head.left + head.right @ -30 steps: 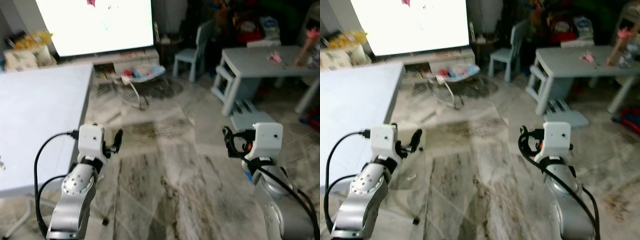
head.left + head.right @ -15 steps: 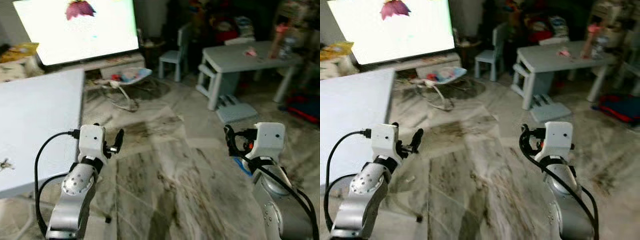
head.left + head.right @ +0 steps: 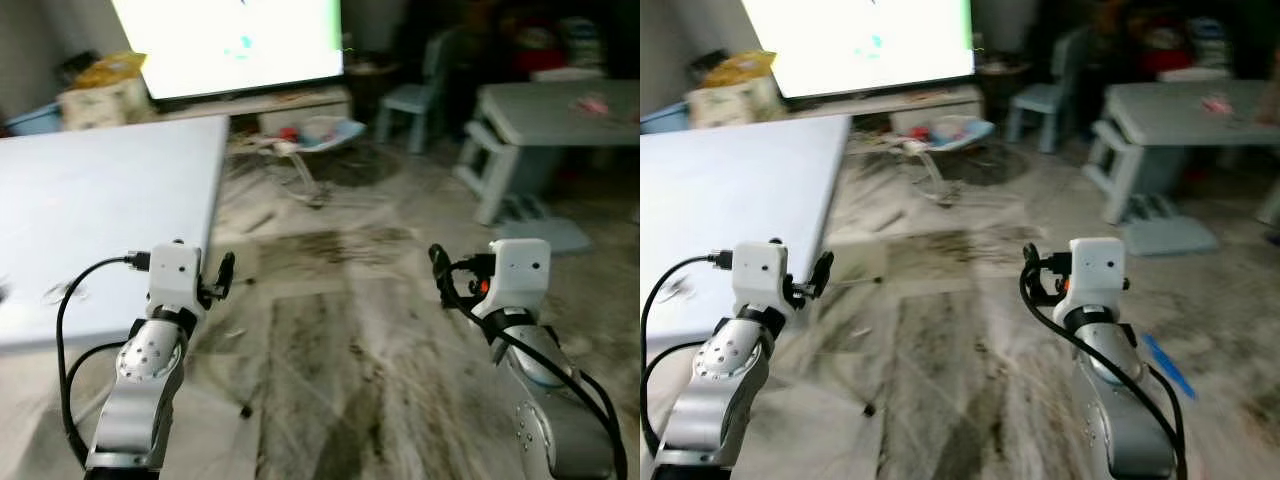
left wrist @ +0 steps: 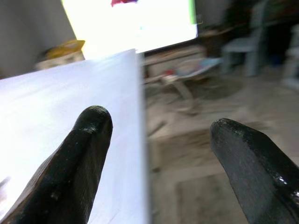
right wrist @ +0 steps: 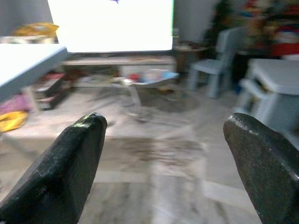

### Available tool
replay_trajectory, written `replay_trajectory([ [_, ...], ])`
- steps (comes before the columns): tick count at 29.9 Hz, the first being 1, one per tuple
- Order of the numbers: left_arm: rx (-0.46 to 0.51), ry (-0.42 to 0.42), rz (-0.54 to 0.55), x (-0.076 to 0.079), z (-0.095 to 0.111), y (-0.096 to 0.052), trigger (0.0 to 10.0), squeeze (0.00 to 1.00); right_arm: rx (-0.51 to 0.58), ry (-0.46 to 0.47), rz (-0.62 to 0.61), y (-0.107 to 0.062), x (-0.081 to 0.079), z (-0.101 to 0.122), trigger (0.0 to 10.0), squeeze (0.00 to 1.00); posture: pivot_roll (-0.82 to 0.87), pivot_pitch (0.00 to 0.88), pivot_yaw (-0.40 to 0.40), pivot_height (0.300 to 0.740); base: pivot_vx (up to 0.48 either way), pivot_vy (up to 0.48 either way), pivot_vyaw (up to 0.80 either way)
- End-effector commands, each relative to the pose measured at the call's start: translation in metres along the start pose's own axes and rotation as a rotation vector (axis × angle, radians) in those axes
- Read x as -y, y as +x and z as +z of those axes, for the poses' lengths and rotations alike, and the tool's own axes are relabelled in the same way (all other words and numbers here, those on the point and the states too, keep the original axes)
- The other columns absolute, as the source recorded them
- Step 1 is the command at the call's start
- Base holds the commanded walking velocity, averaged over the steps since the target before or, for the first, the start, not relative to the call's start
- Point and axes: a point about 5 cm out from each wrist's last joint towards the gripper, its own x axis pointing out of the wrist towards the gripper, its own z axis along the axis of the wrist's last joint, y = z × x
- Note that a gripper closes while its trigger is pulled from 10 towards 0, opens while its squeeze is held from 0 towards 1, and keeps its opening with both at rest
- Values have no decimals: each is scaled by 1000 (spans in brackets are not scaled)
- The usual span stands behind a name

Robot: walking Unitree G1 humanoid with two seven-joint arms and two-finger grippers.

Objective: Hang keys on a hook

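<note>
White tabletop (image 3: 100, 210): it sits on your left, its near edge just beside the left arm; you are facing a living room with a bright screen (image 3: 240, 40) behind it.
Keys (image 3: 62, 293): a faint, blurred mark on the tabletop near its front edge is most likely them; you cannot make out their long axis or which way they point.
Hook: you have none to aim at yet.
Left tool (image 4: 154, 154): fingers spread wide with nothing between them, raised in front of the body and pointing along the tabletop's edge.
Right tool (image 5: 163, 154): fingers equally wide apart and holding nothing, pointing over the marble floor (image 3: 340, 350) toward the room.
Why so: both arms look parked forward and ready while you walk; picking up the keys is probably your first step.
</note>
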Motion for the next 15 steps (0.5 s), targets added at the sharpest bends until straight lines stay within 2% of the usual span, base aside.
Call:
replay_trajectory([
  [1,5,12,2,-1,2,-2,10000,0,14,3,0,0,1,3,10000,0,-102,0,89,740,0,0,800],
  [5,4,8,0,-1,1,-2,10000,0,22,9,-3,-1,1,4,10000,0,-101,0,87,740,0,0,800],
  [12,2,-10,-8,0,1,-1,10000,0,-3,73,-55,2,6,4,10000,0,-100,0,85,740,0,0,0],
  [15,-10,-14,-30,1,-6,-3,10000,0,15,34,-39,3,2,9,10000,0,-103,0,81,740,0,0,0],
])
